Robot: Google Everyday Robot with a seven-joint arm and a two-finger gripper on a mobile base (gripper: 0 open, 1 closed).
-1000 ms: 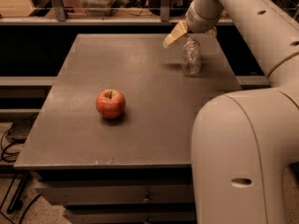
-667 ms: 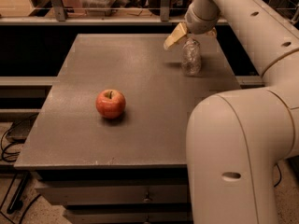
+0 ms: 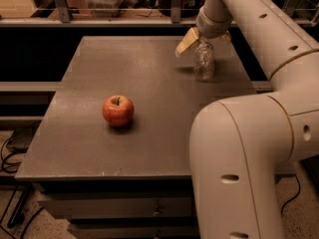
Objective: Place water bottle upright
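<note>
Overhead, pincer (image 3: 205,40) spread above lying water bottle (image 3: 204,62).

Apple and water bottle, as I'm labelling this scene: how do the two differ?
The apple is red, opaque and round; the water bottle is clear, ribbed and longer. The apple sits alone left of the table's middle; the water bottle lies on its side at the far right, with the claw open around its top. Both rest on the grey table.
</note>
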